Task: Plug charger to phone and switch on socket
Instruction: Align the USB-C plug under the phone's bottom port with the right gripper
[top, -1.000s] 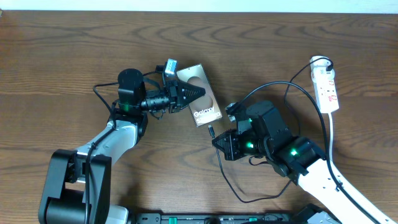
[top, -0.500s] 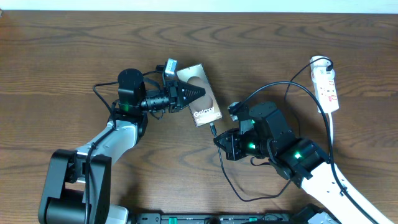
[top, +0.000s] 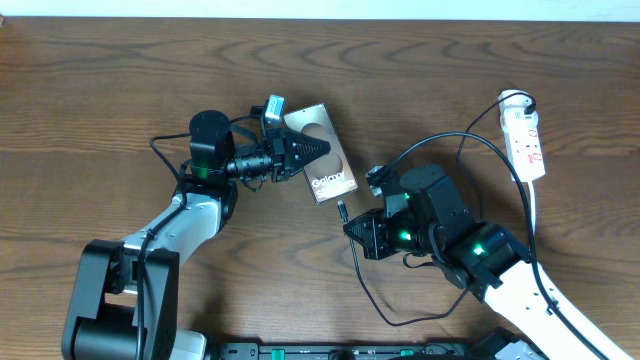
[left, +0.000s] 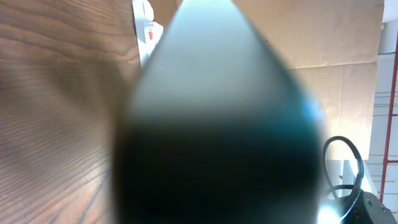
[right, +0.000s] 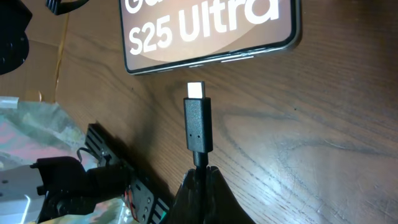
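The phone (top: 330, 170) is held above the table with "Galaxy" lettering; the right wrist view shows its bottom edge (right: 205, 31). My left gripper (top: 312, 150) lies turned on its side across the phone's face and looks shut on its edge; a dark blur fills its own view. My right gripper (top: 356, 226) is shut on the charger cable just behind its black plug (right: 198, 124). The plug's metal tip points at the phone's bottom edge, a short gap away. The plug also shows overhead (top: 341, 210). The socket (top: 526, 140) lies at the far right.
The black cable (top: 385, 315) loops on the table in front of my right arm and arcs back to the socket's black plug (top: 525, 101). A white cord (top: 532, 215) runs from the socket toward the front. The socket also shows in the left wrist view (left: 144, 28).
My right arm has shifted slightly upward, with the plug staying just short of the phone's bottom edge. The left arm and phone have not moved.
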